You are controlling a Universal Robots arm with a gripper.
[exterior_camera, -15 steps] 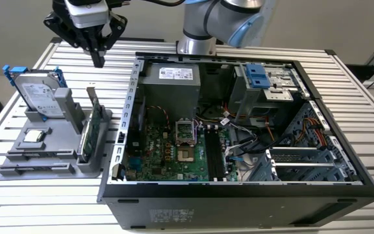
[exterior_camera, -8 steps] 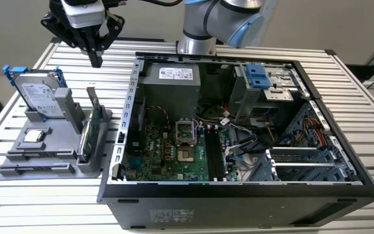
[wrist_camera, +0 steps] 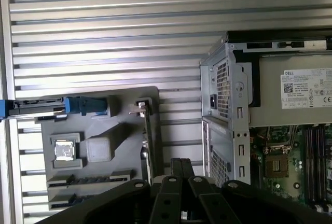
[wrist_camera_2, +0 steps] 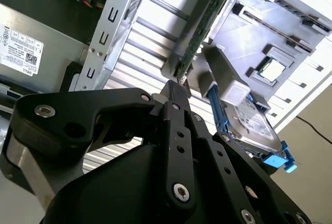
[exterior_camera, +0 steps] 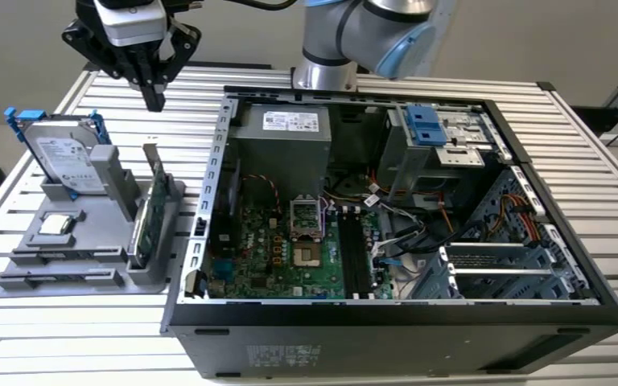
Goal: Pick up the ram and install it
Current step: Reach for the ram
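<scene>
1. The arm [exterior_camera: 363, 32] hangs its jaws high over the table [exterior_camera: 73, 338], above the far end of a grey holder [exterior_camera: 164, 273] in the exterior view.
2. The jaws are pressed together and grip nothing; the fingertips [exterior_camera: 155, 100] point down and touch no part.
3. The ram [wrist_camera: 75, 200] stands on edge in a holder slot, showing as a thin bluish strip in the first wrist view. It is in the slot farthest from the hard drive [exterior_camera: 67, 157] and well apart from the jaws.
4. A green card [exterior_camera: 155, 211] stands upright along the holder's side nearest the case [exterior_camera: 395, 322]. In the first wrist view the fingertips [wrist_camera: 176, 169] sit just beside that card [wrist_camera: 148, 141].
5. A chip [exterior_camera: 57, 225] lies flat in the holder between the hard drive and the ram's slot.
6. The case lies open on the table at the exterior view's right of the holder, with its motherboard [exterior_camera: 287, 249] facing up.
7. The second wrist view looks along the closed fingers [wrist_camera_2: 175, 99] toward the green card [wrist_camera_2: 207, 22] and the hard drive [wrist_camera_2: 251, 125].
</scene>
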